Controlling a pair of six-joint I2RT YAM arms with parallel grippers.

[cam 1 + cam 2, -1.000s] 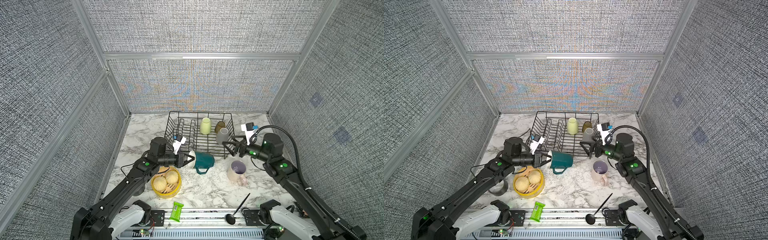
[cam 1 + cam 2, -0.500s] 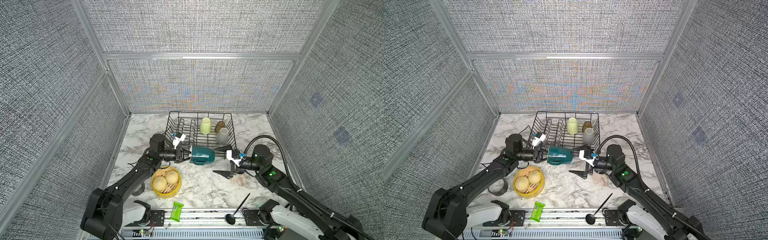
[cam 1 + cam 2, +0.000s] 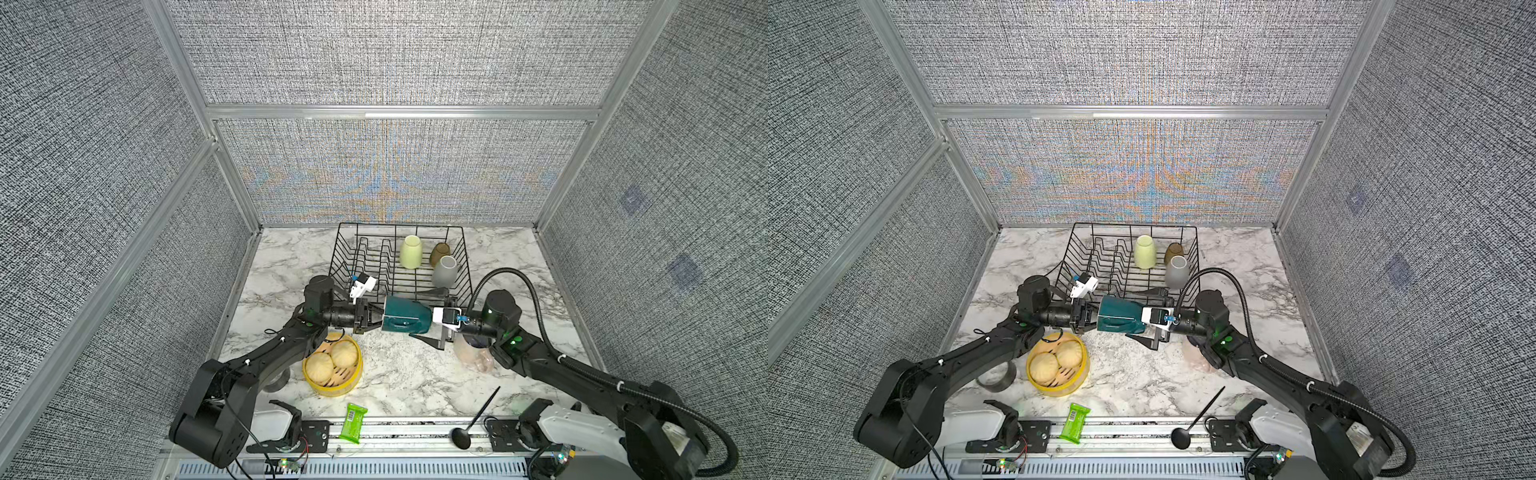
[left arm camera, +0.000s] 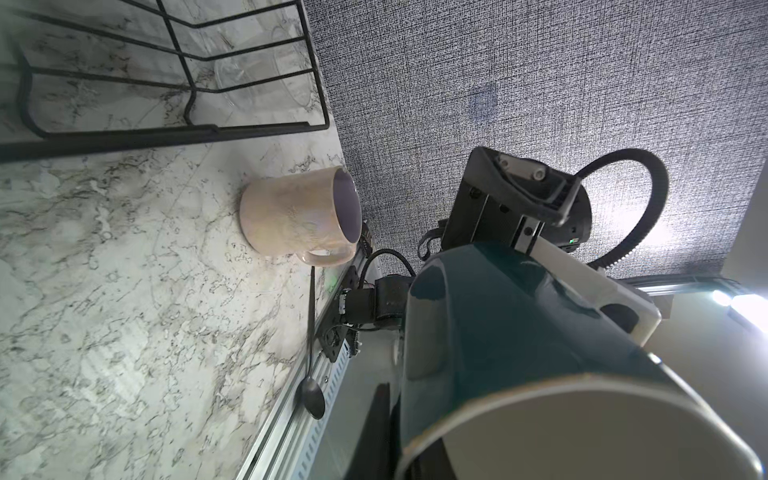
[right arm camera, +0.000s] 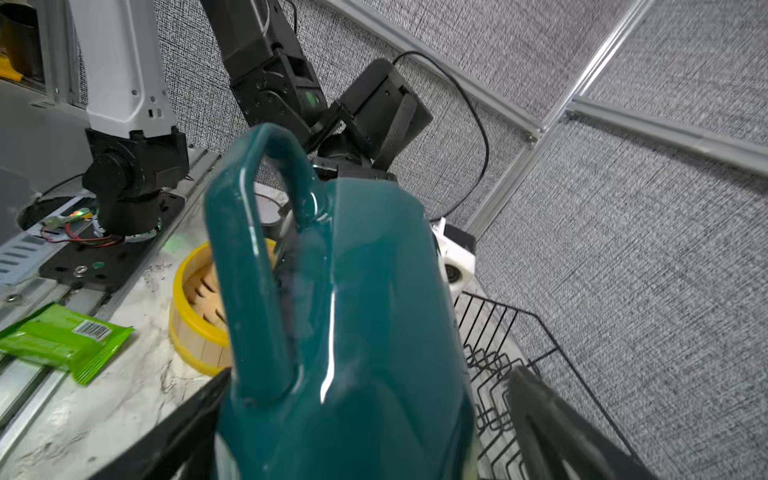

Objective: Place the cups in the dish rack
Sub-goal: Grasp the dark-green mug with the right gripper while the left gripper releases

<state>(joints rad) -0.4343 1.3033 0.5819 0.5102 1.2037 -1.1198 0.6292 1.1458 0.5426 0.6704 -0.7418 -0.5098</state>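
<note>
Teal mug sideways between arms: left gripper clamped on its rim, wrist level; right gripper level, jaws wide open straddling mug base.

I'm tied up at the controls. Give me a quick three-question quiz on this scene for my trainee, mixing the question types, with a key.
1. True or false: the left hand is shut on the dark teal mug.
2. Which cup stands on the table under the right arm? A) pink mug B) pale green cup C) grey cup
3. Fill in: the jaws of the right hand stand ___ on either side of the teal mug's base.
Key: 1 true; 2 A; 3 open.
</note>
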